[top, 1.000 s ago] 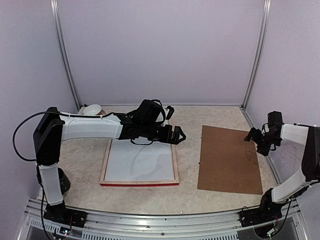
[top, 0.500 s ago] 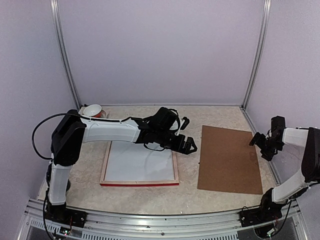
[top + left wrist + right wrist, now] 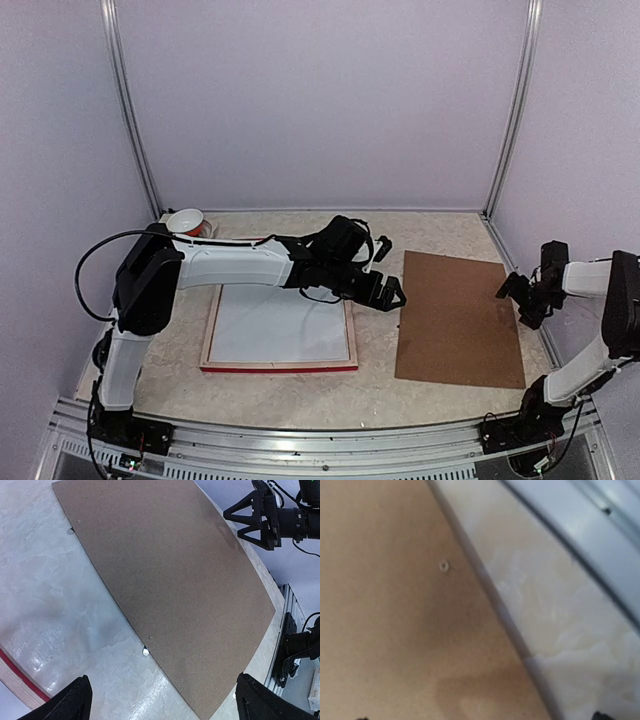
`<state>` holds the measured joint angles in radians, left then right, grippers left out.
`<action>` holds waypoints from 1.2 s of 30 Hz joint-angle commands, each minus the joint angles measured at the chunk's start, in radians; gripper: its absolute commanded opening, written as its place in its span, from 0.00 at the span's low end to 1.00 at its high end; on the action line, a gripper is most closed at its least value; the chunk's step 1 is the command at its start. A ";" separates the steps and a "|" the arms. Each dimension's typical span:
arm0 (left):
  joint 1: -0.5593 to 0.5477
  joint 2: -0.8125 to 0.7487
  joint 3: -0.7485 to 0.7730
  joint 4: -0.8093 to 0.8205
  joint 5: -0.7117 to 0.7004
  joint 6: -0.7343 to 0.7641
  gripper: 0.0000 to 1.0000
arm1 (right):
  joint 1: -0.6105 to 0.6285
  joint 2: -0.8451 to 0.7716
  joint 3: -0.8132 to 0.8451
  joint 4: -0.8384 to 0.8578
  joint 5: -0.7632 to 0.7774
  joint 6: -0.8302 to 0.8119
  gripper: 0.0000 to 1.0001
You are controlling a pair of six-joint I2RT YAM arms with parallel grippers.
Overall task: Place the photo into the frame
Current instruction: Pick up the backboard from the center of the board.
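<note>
Moved over the last second: left gripper (image 3: 390, 294), swung rightward off the frame (image 3: 275, 330) to the gap beside the photo. Photo lies brown side up outside the frame (image 3: 278, 368), right of centre, long side apparently running front-back. It sits to the left gripper's right; fingers wide apart, empty. At photo's far-right edge hovers the right gripper (image 3: 522, 290), jaws apart.
</note>
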<state>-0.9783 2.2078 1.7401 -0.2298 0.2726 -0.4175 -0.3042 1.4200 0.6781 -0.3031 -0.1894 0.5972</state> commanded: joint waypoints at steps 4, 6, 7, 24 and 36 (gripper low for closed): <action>-0.008 0.036 0.027 -0.035 -0.022 0.000 0.99 | -0.013 0.054 -0.030 0.080 -0.115 0.000 0.96; -0.008 0.041 0.028 -0.034 -0.023 -0.005 0.99 | -0.015 0.061 -0.041 0.111 -0.172 0.001 0.95; -0.008 0.043 0.029 -0.034 -0.025 -0.009 0.99 | -0.013 0.066 -0.045 0.125 -0.206 0.004 0.95; 0.012 0.098 0.091 -0.093 -0.070 -0.056 0.99 | -0.013 0.109 -0.065 0.202 -0.403 -0.007 0.92; 0.017 0.205 0.206 -0.152 -0.020 -0.074 0.99 | 0.003 0.127 -0.055 0.203 -0.412 -0.020 0.92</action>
<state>-0.9672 2.3783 1.9030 -0.3504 0.2283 -0.4786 -0.3088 1.5223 0.6346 -0.0704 -0.5861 0.5846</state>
